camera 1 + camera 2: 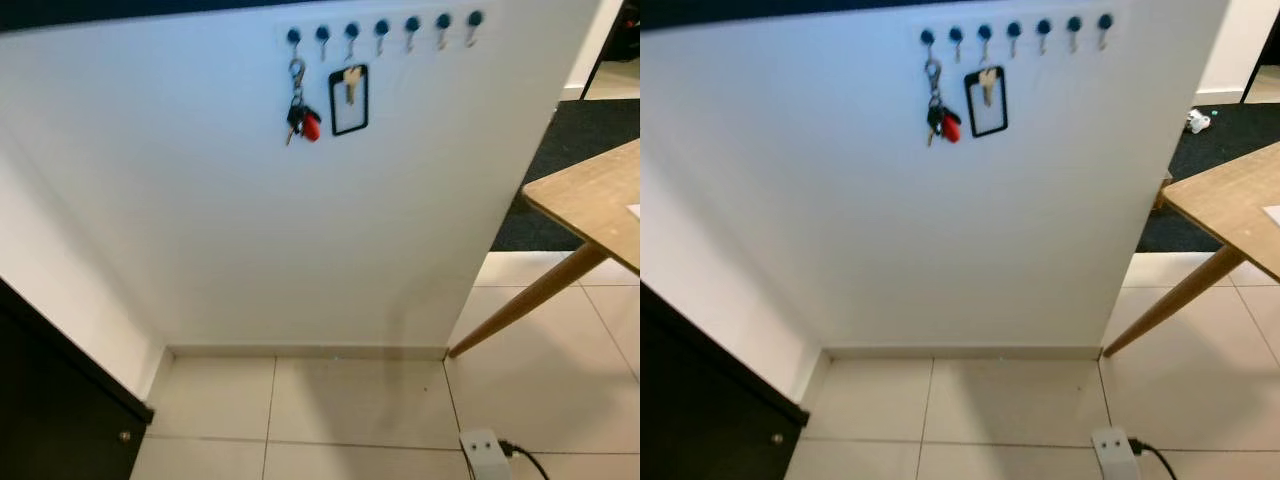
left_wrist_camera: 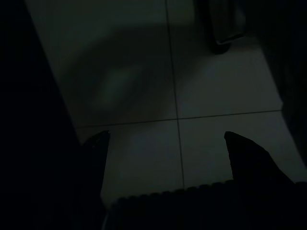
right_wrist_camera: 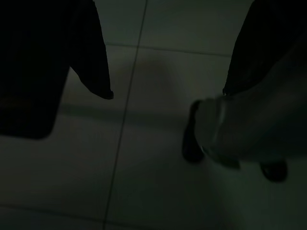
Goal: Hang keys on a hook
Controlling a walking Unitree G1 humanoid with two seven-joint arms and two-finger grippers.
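A row of several dark-knobbed hooks (image 1: 381, 32) runs along the top of a white wall panel (image 1: 300, 220). A bunch of keys (image 1: 300, 118) with a red fob hangs from the leftmost hook. A single key on a black rectangular loop (image 1: 349, 98) hangs from the third hook. In the dark left wrist view my left gripper (image 2: 165, 139) hangs open over floor tiles, nothing between its fingers. In the right wrist view my right gripper (image 3: 168, 93) is also open over the tiles, holding nothing.
A wooden table (image 1: 590, 205) with a slanted leg stands at the right. A dark cabinet (image 1: 50, 400) fills the lower left. A white power adapter (image 1: 484, 455) with a cable lies on the tiled floor. A dark rug (image 1: 570, 150) lies behind the panel.
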